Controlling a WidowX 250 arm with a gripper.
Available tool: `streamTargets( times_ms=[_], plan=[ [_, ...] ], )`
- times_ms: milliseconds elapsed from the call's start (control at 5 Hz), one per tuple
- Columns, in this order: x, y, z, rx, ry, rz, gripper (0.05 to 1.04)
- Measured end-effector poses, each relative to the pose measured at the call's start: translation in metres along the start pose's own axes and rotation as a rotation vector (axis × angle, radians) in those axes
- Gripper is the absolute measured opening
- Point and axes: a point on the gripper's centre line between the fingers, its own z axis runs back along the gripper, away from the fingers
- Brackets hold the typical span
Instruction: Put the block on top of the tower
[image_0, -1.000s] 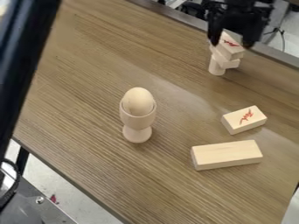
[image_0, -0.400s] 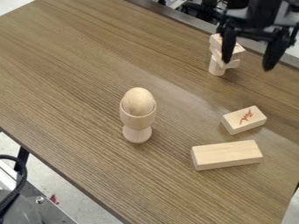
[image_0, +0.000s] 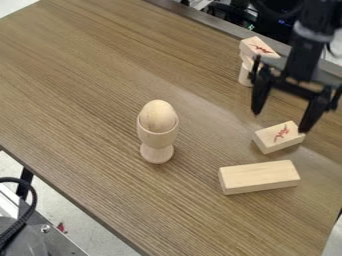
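Nearest on the counter (image_0: 87, 120) lay the long plain block (image_0: 259, 176), flat and untouched by me. Past it stood the cup (image_0: 157, 145) w/ the wooden egg (image_0: 159, 115) in it, well clear of my work. Just beyond the long one was the small loose block (image_0: 279, 137), flat, red mark up.

My fingers (image_0: 260, 95) hung over that small block, spread wide, nothing btwn them. That was the big change: 1 sec earlier they'd been up at the tower, one to each side of its top block; since then they'd come off it toward the near side, empty.

Farthest, by the counter's back edge, rose the tower (image_0: 245, 75), its top block (image_0: 258, 47) lying w/ its red mark up, standing w/o any help from me. The small loose one was prob. the task's block, not yet grasped, so the job wasn't done. I'd have to go down, close on it & carry it back. Main risk: bumping the narrow stack, as I was still quite near it.
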Motion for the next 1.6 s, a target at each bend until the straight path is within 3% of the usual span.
streamTargets(
  times_ms=[400,600,1200,1600],
  plan=[
    [0.004,-0.006,-0.002,-0.007,-0.036,-0.053,1.001],
    [0.005,-0.005,-0.014,0.008,-0.014,-0.065,1.001],
    [0.019,-0.002,-0.021,0.004,-0.064,-0.118,1.0],
    [0.025,0.011,-0.046,0.01,0.01,-0.084,0.955]
  ],
)
